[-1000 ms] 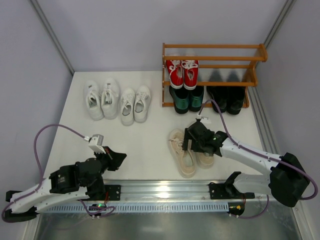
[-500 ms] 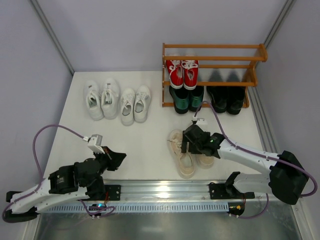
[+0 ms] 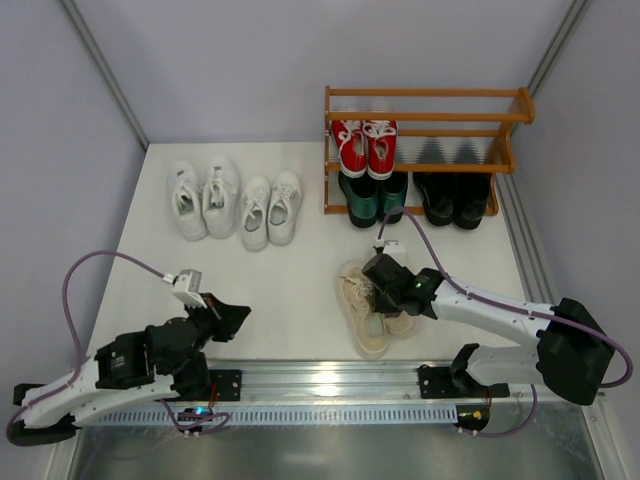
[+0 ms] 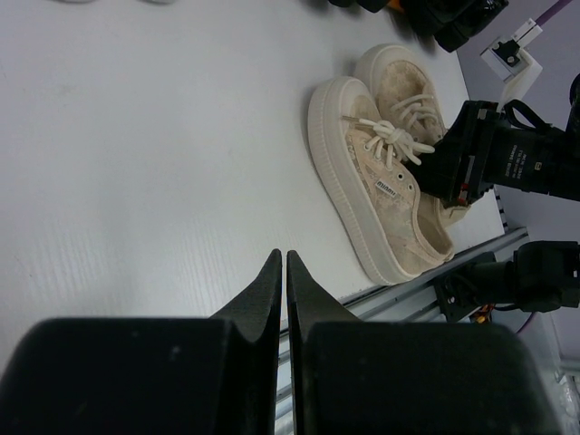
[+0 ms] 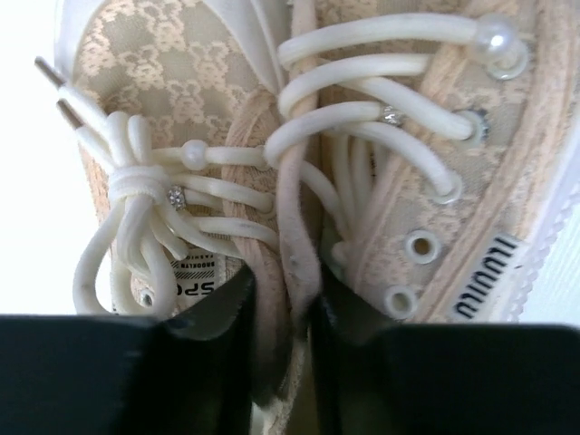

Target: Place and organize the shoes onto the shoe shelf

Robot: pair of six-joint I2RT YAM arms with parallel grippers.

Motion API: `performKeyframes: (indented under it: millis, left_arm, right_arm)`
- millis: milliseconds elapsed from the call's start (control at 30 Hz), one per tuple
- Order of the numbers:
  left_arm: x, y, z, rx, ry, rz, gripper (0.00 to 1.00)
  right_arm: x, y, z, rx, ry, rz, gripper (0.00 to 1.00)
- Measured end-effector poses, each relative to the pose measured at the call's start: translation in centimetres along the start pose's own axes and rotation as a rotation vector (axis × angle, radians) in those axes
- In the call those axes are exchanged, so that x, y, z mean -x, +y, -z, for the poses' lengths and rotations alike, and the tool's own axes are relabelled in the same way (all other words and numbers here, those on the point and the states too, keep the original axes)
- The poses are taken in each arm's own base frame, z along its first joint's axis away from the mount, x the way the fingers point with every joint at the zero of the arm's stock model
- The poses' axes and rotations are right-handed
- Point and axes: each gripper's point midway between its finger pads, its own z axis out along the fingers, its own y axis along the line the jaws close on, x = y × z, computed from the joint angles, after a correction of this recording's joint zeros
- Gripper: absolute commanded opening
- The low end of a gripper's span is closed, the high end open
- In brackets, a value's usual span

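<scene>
The cream shoes lie side by side near the table's front edge, toes pointing away. My right gripper sits on top of them. In the right wrist view its jaws pinch the two adjoining inner collars of the cream shoes together, and the right gripper is still closing on them. My left gripper hovers at the front left, shut and empty; the left wrist view shows its tips touching, with the cream shoes beyond. The shoe shelf at the back right holds red sneakers, green loafers and black loafers.
Two white sneaker pairs stand on the table left of the shelf. A metal rail runs along the near edge. Walls close in the table at the back and both sides.
My right gripper has slid a little left and forward over the cream shoes and is closing from wide open onto their inner collars. The left arm has barely moved.
</scene>
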Motion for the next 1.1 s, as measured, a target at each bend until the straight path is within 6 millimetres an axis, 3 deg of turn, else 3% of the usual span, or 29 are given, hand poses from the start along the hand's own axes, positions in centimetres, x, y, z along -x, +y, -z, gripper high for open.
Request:
performKeyframes:
  millis: [67,100,300,333,467,567,700,1100]
  left_arm:
    - [0.0,0.1,0.0,0.001,0.000,-0.001,0.00]
    - [0.0,0.1,0.0,0.003,0.001,-0.002,0.00]
    - [-0.1,0.2,0.1,0.006,0.003,-0.002,0.00]
    - [-0.1,0.2,0.1,0.005,0.003,-0.001,0.00]
    - [-0.1,0.3,0.1,0.005,0.002,-0.001,0.00]
    - [-0.1,0.3,0.1,0.005,0.003,-0.001,0.00]
    - [-0.1,0.3,0.1,0.006,0.003,-0.002,0.00]
    - [-0.1,0.4,0.2,0.004,0.001,0.000,0.00]
  right_arm:
    - [-0.1,0.0,0.0,-0.001,0.005,0.003,0.09]
    - [-0.2,-0.1,0.0,-0.006,0.007,0.005,0.06]
    - [-0.1,0.0,0.1,-0.003,0.008,0.004,0.04]
    - [-0.1,-0.1,0.1,-0.004,0.008,0.005,0.06]
    - [-0.1,0.1,0.2,0.001,0.005,-0.002,0.41]
    - [-0.2,0.0,0.2,-0.010,0.009,0.009,0.53]
    - [-0.5,-1.3,-0.3,-0.090,0.028,0.037,0.55]
    - [-1.5,-1.1,0.4,-0.048,0.046,0.029,0.61]
